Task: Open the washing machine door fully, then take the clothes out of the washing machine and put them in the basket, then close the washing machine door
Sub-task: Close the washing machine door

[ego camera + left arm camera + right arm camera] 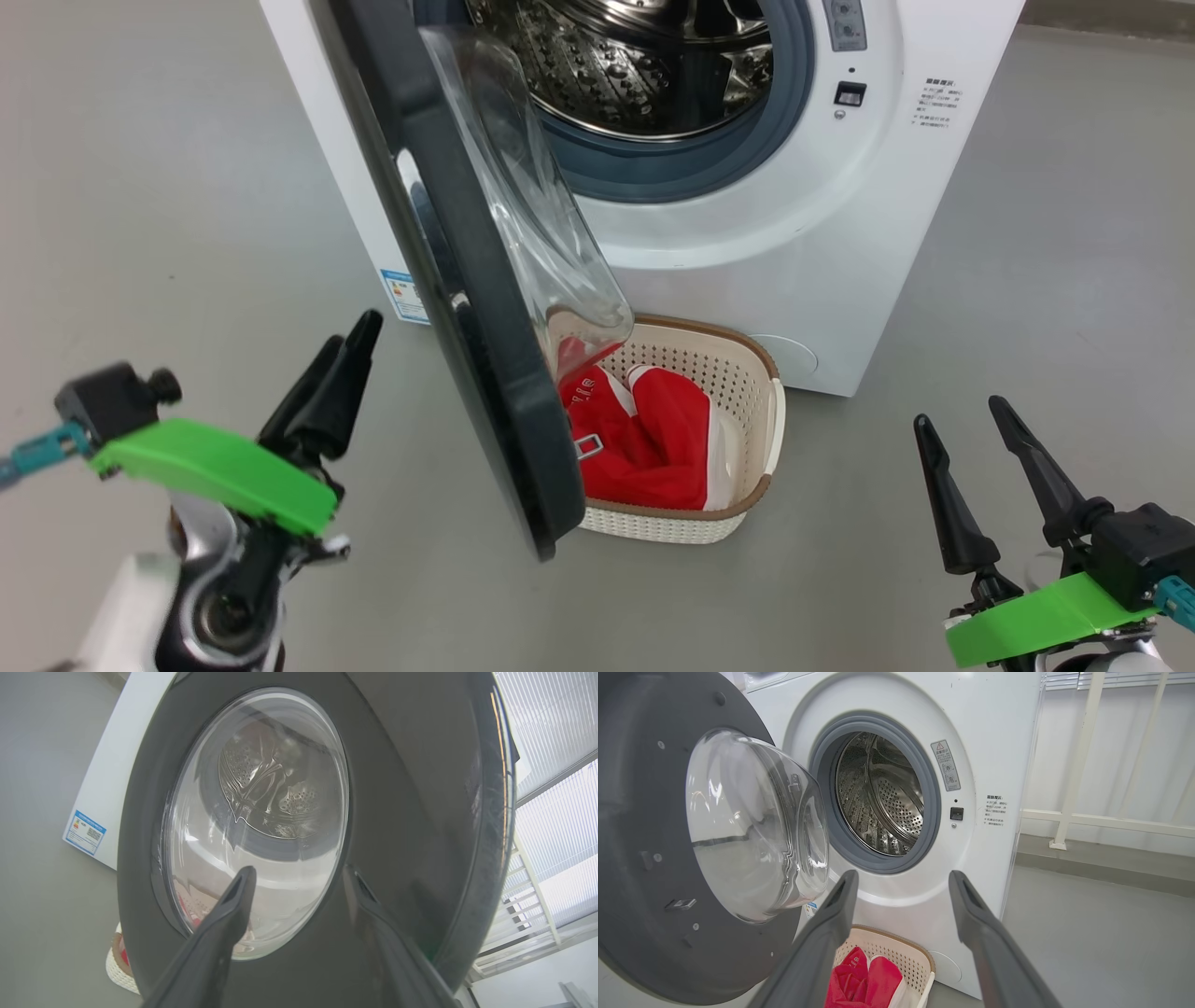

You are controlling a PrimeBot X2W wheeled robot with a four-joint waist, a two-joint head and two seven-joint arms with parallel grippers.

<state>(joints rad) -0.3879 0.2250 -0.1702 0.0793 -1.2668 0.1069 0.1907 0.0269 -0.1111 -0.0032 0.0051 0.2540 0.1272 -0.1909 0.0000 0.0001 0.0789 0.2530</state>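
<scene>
The white washing machine point(840, 233) stands with its steel drum point(644, 65) exposed, and I see nothing in the part of the drum that shows. The washing machine door point(467, 308) hangs partly open, its black rim edge-on to me and its glass bowl facing the drum. The cream basket point(770, 420) sits on the floor under the door, with red clothes point(663, 439) in it. My left gripper point(350, 333) is open, just outside the door's outer face point(411, 812), fingers aimed at it. My right gripper point(962, 420) is open and holds nothing, right of the basket point(920, 956).
Grey floor surrounds the machine. A blue label point(406, 297) marks the lower left corner of the machine's front panel. A white railing point(1073, 765) and a low ledge point(1111, 858) run along the wall to the right of the machine.
</scene>
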